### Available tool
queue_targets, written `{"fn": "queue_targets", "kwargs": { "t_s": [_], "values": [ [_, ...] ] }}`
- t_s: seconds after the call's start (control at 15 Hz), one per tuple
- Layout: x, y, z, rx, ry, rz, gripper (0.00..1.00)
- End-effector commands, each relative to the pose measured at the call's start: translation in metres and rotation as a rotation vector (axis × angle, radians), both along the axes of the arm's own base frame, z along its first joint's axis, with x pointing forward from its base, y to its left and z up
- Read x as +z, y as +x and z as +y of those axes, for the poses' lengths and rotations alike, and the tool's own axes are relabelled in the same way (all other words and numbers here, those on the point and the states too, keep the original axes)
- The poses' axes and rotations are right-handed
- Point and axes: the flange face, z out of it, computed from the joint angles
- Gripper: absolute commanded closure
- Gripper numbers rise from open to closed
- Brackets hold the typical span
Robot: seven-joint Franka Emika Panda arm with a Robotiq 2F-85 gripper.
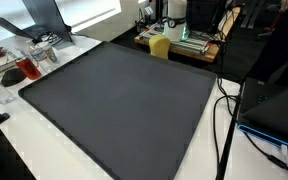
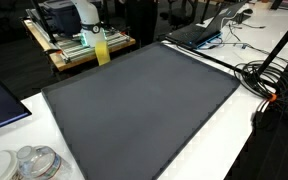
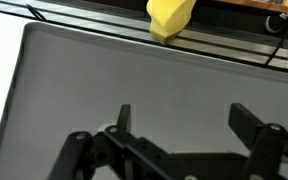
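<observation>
My gripper (image 3: 184, 112) shows only in the wrist view. Its two black fingers are spread wide with nothing between them. It hovers over a large dark grey mat (image 3: 94, 80), which also shows in both exterior views (image 1: 119, 105) (image 2: 144, 105). A yellow object (image 3: 169, 18) stands just beyond the mat's far edge, ahead of the gripper and apart from it. It also shows in both exterior views (image 1: 159, 45) (image 2: 102, 50). The arm's base is in view in both exterior views.
A white table (image 1: 54, 160) carries the mat. A laptop (image 2: 194, 33) and black cables (image 2: 269, 75) lie at one side. Clear containers (image 2: 34, 162) sit at a corner. A rack with small items (image 1: 24, 60) and a cable (image 1: 224, 110) flank the mat.
</observation>
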Motion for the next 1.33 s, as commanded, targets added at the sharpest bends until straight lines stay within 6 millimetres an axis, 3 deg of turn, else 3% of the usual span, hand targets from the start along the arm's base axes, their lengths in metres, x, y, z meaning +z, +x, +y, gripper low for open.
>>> {"fn": "queue_targets", "kwargs": {
  "t_s": [0.0, 0.6, 0.93, 1.27],
  "values": [
    [-0.018, -0.015, 0.014, 0.081, -0.016, 0.027, 0.0],
    [-0.07, -0.062, 0.055, 0.205, -0.096, 0.031, 0.0],
    [-0.081, -0.102, 0.087, 0.223, -0.166, 0.053, 0.0],
    [-0.094, -0.128, 0.118, 0.218, -0.233, 0.07, 0.0]
  ]
}}
